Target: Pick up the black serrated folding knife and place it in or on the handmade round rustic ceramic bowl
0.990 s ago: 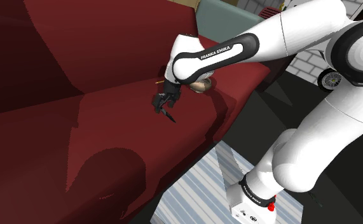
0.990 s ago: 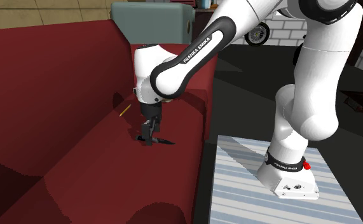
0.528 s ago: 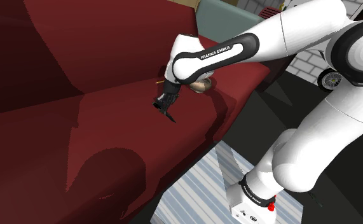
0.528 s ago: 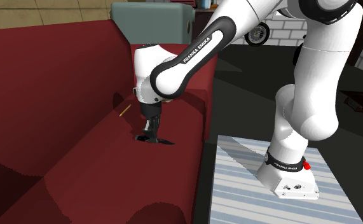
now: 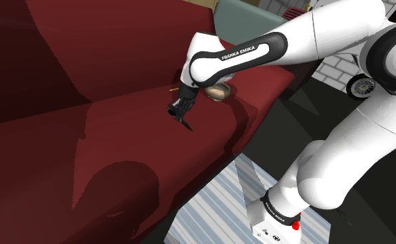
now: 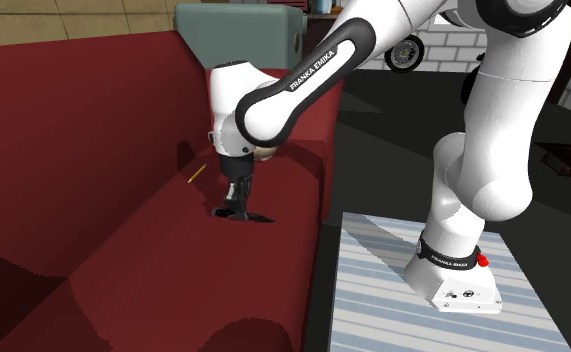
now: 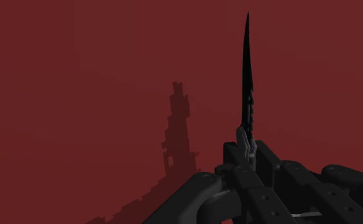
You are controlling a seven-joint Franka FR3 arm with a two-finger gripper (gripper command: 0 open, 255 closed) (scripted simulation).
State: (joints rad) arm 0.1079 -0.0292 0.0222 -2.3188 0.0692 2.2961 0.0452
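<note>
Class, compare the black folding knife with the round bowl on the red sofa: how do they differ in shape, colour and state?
Shape: the knife is slim and pointed; the bowl is round. Colour: the knife is black; the bowl is pale brown. State: the knife is clasped by the gripper; the bowl sits free, partly behind the arm.

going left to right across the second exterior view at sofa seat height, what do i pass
thin yellow stick → gripper shut on the black knife → striped stand → arm's white base
</note>
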